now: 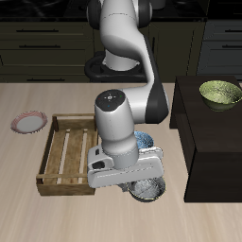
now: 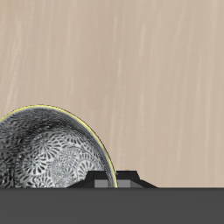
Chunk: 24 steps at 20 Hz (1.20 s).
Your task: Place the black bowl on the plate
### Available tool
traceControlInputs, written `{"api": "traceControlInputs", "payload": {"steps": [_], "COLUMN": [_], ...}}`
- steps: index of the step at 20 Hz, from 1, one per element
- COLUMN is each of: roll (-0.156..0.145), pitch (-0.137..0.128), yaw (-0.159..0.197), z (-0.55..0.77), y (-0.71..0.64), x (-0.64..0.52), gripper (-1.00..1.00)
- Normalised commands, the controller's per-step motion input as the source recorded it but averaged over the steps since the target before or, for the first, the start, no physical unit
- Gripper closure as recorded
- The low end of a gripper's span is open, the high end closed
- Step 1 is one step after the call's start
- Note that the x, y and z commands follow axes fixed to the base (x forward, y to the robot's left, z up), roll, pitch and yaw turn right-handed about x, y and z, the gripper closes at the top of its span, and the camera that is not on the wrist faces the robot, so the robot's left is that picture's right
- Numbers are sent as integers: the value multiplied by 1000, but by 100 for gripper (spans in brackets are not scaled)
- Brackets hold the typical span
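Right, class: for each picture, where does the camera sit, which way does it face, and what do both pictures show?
Exterior view: in front of and above the table, facing the robot's base; the arm shows.
Wrist view: on the wrist, facing down at the table; the gripper's fingertips and a dark strip of its mount show.
Shared: both show the black bowl.

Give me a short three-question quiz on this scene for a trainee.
1. True or false: the black bowl already sits on the plate.
2. Where is the yellow-green bowl? A) in the wooden tray B) on the dark cabinet C) on the plate
3. In the exterior view, which thing lies on the table between the plate and the gripper?

Key: 1 false, the bowl is on the table near the front edge, under the gripper. 2 B. 3 the wooden tray.
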Motion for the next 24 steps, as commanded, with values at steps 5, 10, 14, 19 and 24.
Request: {"api": "traceControlInputs", "payload": {"steps": [5,10,14,19,24], "roll": [-1,-17,-4,-20,-16], "pitch": [-42,-47,-62,-33,-57], "yaw": [-25,-2,-23,-13,20], "z": [422,372,449,272,194], "y": [-97,-191,-358,-302,-274], "x": [-203,-337,-529,-433,-551], "gripper": [100,100,100,100,100]}}
